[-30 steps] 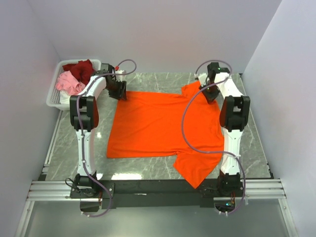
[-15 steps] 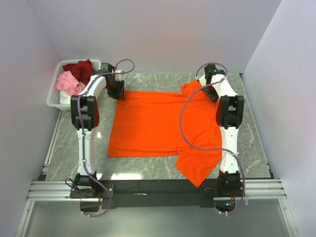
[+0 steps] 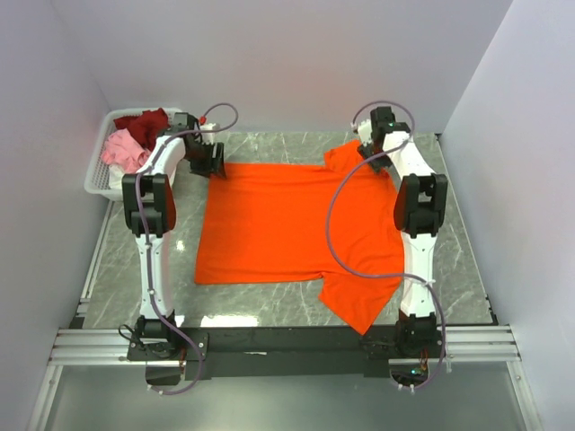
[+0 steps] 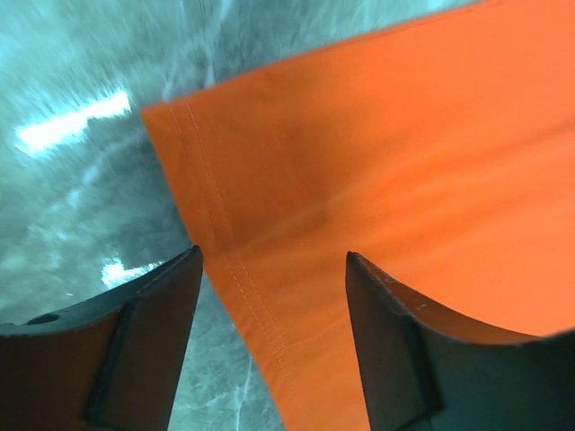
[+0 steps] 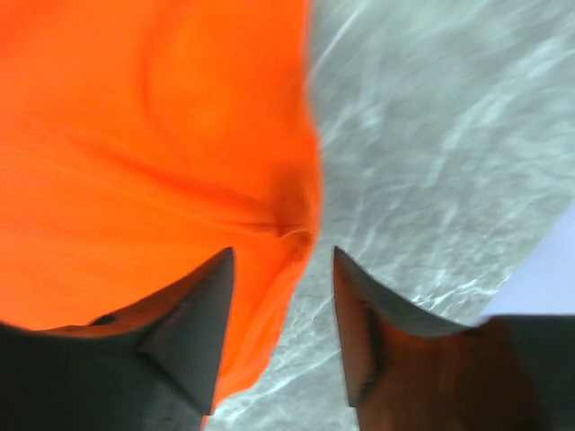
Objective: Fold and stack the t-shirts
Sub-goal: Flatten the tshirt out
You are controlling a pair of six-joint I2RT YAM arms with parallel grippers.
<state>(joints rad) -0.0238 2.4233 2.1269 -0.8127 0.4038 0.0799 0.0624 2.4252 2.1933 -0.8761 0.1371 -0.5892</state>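
Observation:
A bright orange t-shirt (image 3: 287, 224) lies spread flat on the marble table, one sleeve near the front right and one at the far right. My left gripper (image 3: 216, 163) hovers at the shirt's far left corner, jaws open. In the left wrist view the hemmed corner of the orange t-shirt (image 4: 404, 135) lies on the table between the parted fingers of the left gripper (image 4: 272, 259), untouched. My right gripper (image 3: 370, 148) is over the far right sleeve, also open. In the right wrist view the right gripper (image 5: 283, 253) straddles the sleeve's puckered edge of the orange t-shirt (image 5: 135, 135).
A white slotted basket (image 3: 97, 182) stands at the far left and holds a dark red t-shirt (image 3: 144, 124) and a pink t-shirt (image 3: 121, 148). Walls close in the back and both sides. The arm bases and a metal rail (image 3: 287, 341) run along the near edge.
Both grippers have opened and let go of the orange shirt's far edge. Both arms have moved a little toward the back wall, and the far edge now lies flatter.

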